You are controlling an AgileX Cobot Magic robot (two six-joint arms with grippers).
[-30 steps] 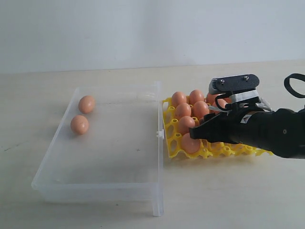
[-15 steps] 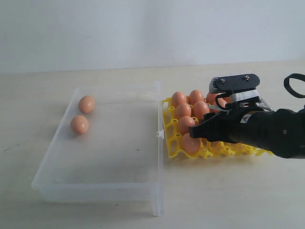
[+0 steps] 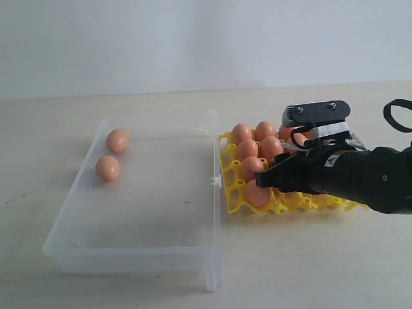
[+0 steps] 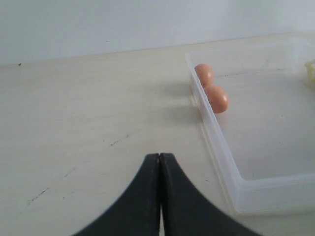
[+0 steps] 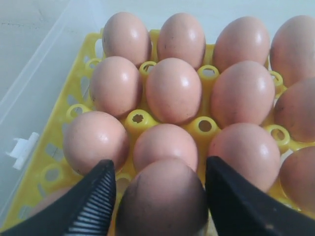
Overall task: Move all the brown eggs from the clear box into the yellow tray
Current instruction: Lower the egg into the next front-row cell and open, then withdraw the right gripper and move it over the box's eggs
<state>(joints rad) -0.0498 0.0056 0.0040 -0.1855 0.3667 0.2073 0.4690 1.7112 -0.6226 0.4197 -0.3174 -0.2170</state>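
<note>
Stillness marks the last second: your right gripper (image 5: 158, 172) has barely shifted over the yellow tray (image 3: 302, 204). Its ribbed black fingers (image 5: 93, 201) are spread wide, hugging a brown egg (image 5: 162, 201) near the tray's box-side edge, and you cannot tell whether they pinch it or have let go. This looks like a placement finishing, with two eggs (image 3: 116, 140) left in the clear box (image 3: 129, 259), by the wall farthest from the tray. Your left gripper (image 4: 159, 158) is pressed closed and empty. The eggs are smooth matte ovals; the tray is openwork plastic with raised points.
</note>
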